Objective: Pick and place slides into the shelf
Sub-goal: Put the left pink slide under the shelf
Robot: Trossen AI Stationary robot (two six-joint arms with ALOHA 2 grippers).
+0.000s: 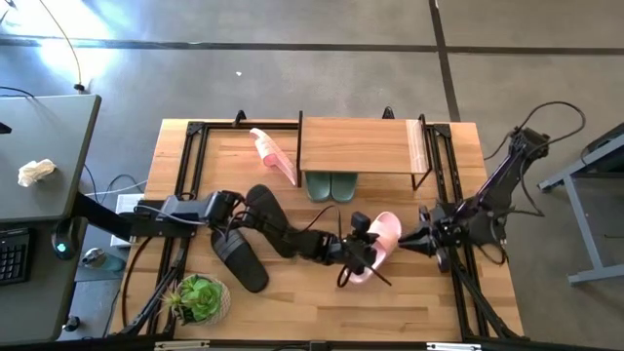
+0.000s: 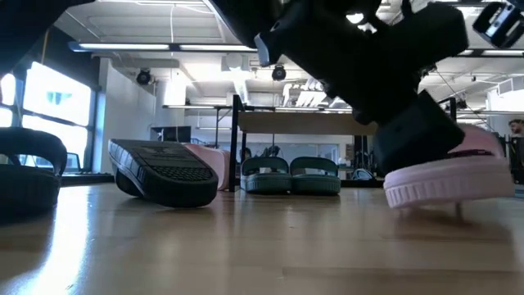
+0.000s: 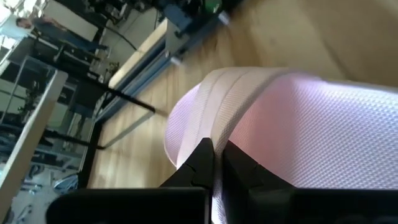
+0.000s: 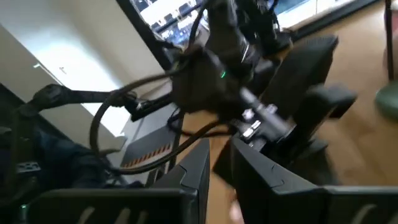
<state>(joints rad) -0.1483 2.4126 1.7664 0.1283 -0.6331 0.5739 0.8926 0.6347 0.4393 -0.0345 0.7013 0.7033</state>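
With our left claw (image 1: 363,255) pinching the pink slide (image 1: 382,239) near the table's (image 1: 292,312) right front, we are mid-pickup, right claw (image 1: 421,237) nearly pressed together just beside; next we must carry it to the shelf (image 1: 356,146).

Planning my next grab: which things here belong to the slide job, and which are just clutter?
Job: pink slide in left gripper; second pink slide; black slides; green pair under the shelf.
Clutter: potted plant; crumpled paper on the side desk.
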